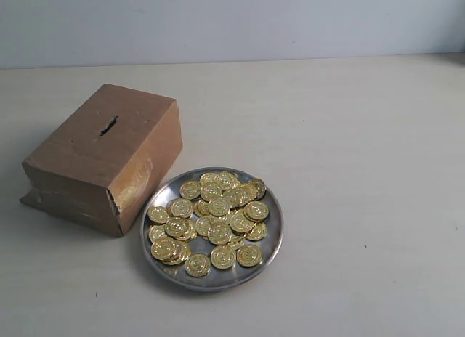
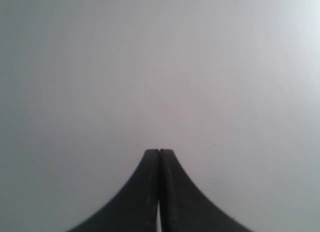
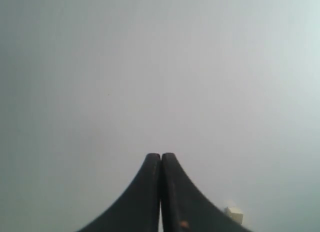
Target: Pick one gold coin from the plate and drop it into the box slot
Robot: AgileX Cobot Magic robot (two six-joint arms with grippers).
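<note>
A round silver plate [image 1: 270, 244] sits near the middle front of the table, heaped with several gold coins [image 1: 218, 213]. Just left of it, touching or nearly touching its rim, stands the brown cardboard box [image 1: 94, 163], glossy tape on its near side. On the box top is the slot [image 1: 108, 126], a short dark slit. Neither arm appears in the exterior view. My left gripper [image 2: 159, 151] is shut with nothing between its black fingers, facing a blank grey surface. My right gripper [image 3: 161, 155] is likewise shut and holds nothing.
The pale table [image 1: 363, 170] stretches right and behind the plate, ending at a grey wall [image 1: 232, 21]. A small white block [image 3: 234, 213] shows beside the right gripper's finger in the right wrist view.
</note>
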